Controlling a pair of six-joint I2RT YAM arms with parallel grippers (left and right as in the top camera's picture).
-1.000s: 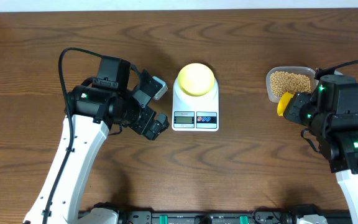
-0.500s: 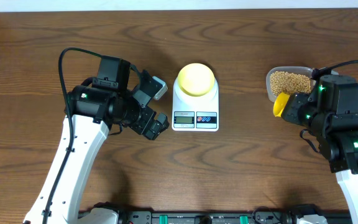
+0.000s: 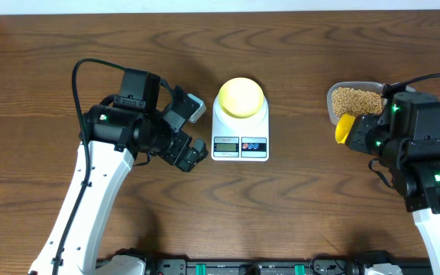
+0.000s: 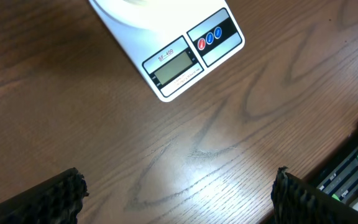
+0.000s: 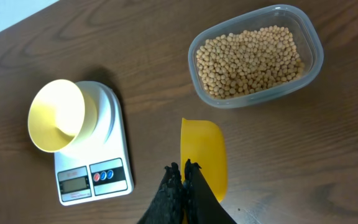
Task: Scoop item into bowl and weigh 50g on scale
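The right gripper (image 5: pixel 183 167) has its jaws clamped on the handle of the empty yellow scoop (image 5: pixel 202 146), its mouth facing left and the clear tub (image 5: pixel 316 53) of beans (image 5: pixel 247 59) just beyond, likely lining up a dip. The left gripper (image 4: pixel 179 196) hangs with jaws spread wide, empty-handed, beside the scale (image 3: pixel 240 128), whose platform carries the bowl (image 3: pixel 241 96), ready for weighing.

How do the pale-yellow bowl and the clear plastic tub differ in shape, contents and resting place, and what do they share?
The pale-yellow bowl is round; the clear plastic tub is rectangular with rounded corners. The bowl is empty; the tub holds soybeans. The bowl sits on the scale; the tub sits on the table. Both are open-topped, without lids.
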